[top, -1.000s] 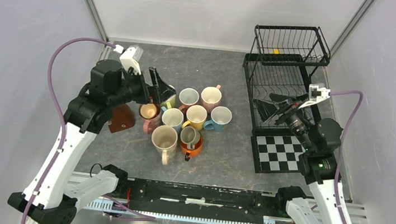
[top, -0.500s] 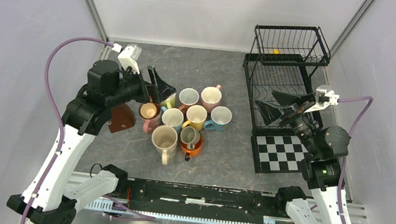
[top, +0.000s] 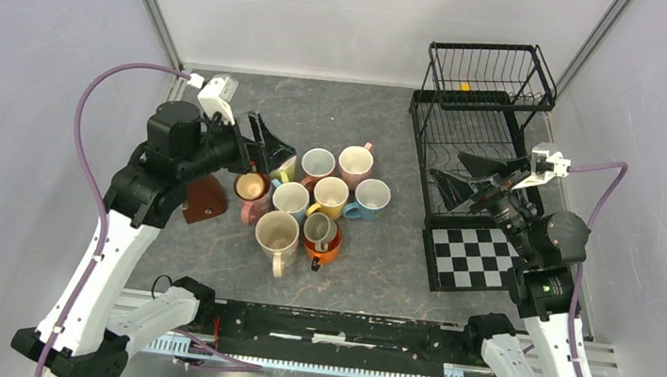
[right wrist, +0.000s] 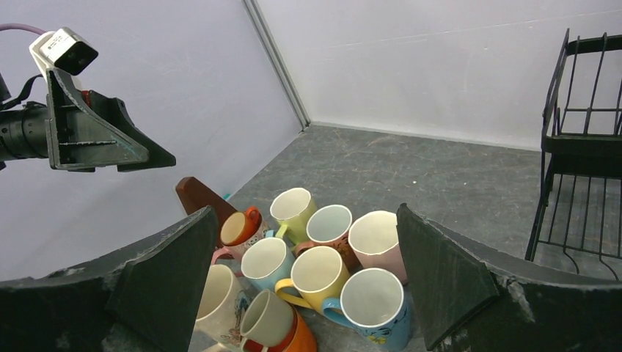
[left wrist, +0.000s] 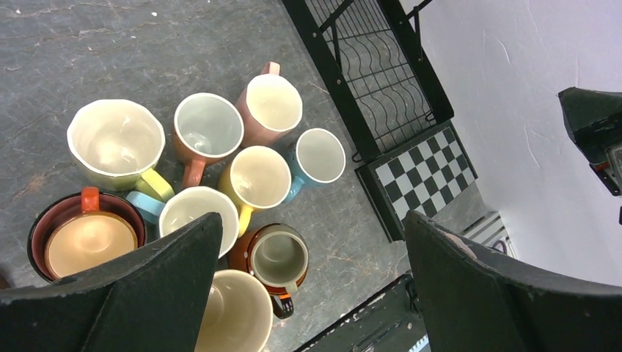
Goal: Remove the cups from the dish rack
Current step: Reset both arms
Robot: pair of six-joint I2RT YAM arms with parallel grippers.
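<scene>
Beside the cups [top: 330, 194] lies a brown wedge [top: 206, 201].

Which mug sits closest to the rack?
The light blue mug at the cluster's right edge, just right of the yellow mug. Every other mug stands farther left of the rack.

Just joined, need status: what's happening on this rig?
Neither arm holds anything. The cups sit clustered on the table; none shows in the dish rack. The left hand hangs open above the cluster's left edge; the right hand is open by the rack's lower tier.
</scene>
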